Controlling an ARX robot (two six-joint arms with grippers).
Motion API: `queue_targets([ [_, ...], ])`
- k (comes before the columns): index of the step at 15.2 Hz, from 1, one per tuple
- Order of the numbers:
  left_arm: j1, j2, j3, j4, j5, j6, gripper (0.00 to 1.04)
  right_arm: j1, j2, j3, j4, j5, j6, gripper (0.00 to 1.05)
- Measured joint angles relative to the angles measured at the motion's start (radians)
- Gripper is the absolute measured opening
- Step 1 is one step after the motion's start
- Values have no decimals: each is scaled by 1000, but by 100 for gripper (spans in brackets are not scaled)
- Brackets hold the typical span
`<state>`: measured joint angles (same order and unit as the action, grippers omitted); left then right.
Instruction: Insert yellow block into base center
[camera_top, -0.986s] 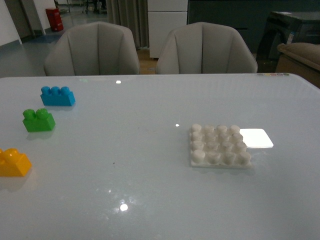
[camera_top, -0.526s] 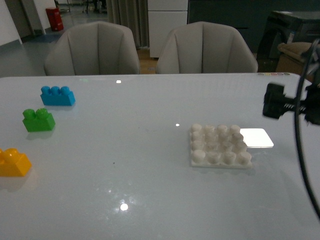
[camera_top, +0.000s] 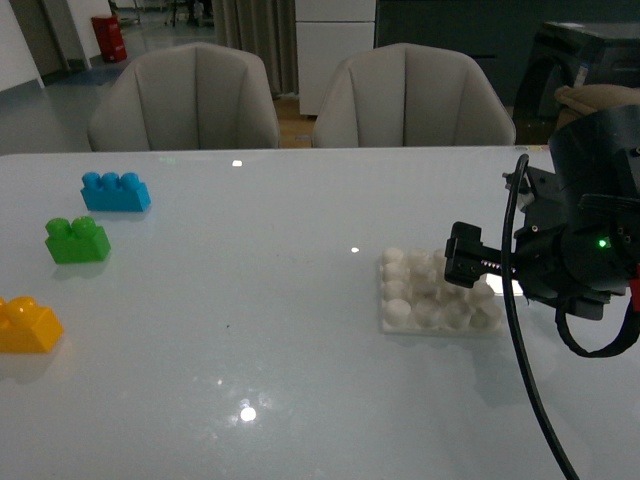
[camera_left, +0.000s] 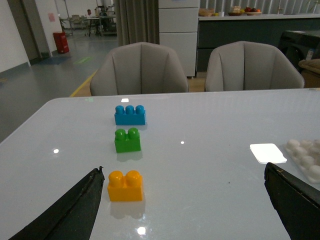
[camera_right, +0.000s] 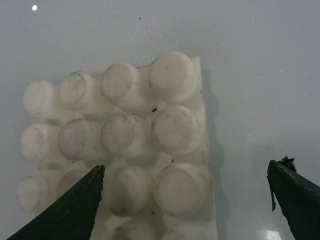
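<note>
- Right gripper (camera_top: 466, 258) hovers over the right half of the base (camera_top: 415, 300), middle right of the front view. In the right wrist view the fingers (camera_right: 75, 210) are spread wide with nothing between them, and the base studs (camera_right: 120, 135) fill the gap below.
- Left gripper (camera_left: 183, 170) is not in the front view. Its wrist view shows both fingers (camera_left: 295, 200) spread wide at the lower corners, nothing held.
- Yellow block (camera_top: 28, 326) sits on the table (camera_top: 250, 330) at the far lower left of the front view, studs up, well apart from the base.
- Key relation: in the left wrist view the yellow block (camera_left: 125, 185) lies ahead of the left gripper, just inside the lower-left finger and off-centre in the gap. The right gripper is across the table from it, so I judge this a left-arm pick.
- Long axis: the two studs sit side by side across the frame, in line with the finger gap. As posed, closing would pinch the short ends. My call: shift to centre the gap on it, maybe roll the wrist to take the long faces.
- Neighbours: green brick (camera_left: 127, 140) and blue brick (camera_left: 130, 115) line up beyond the yellow one, toward the top of the frame. Each stands apart from the next, so approach looks clear.
- Base: no brick on it; every stud in view is bare. Glossy white patch (camera_left: 268, 153) lies just beside the base.
- Risk, as a guess: the right gripper parked over the base would block the centre studs.
- Progress: pick not yet made.
</note>
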<state>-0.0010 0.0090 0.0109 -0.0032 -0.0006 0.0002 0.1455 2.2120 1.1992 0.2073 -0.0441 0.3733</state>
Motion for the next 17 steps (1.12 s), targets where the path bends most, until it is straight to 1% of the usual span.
queue_targets([
  [3, 0, 0, 0, 0, 0, 0, 98, 19, 43, 51, -21, -5, 19, 98],
  [7, 0, 0, 0, 0, 0, 0, 98, 46, 68, 122, -56, 21, 18, 98],
  [17, 0, 0, 0, 0, 0, 0, 98, 64, 86, 123, -42, 60, -7, 98],
])
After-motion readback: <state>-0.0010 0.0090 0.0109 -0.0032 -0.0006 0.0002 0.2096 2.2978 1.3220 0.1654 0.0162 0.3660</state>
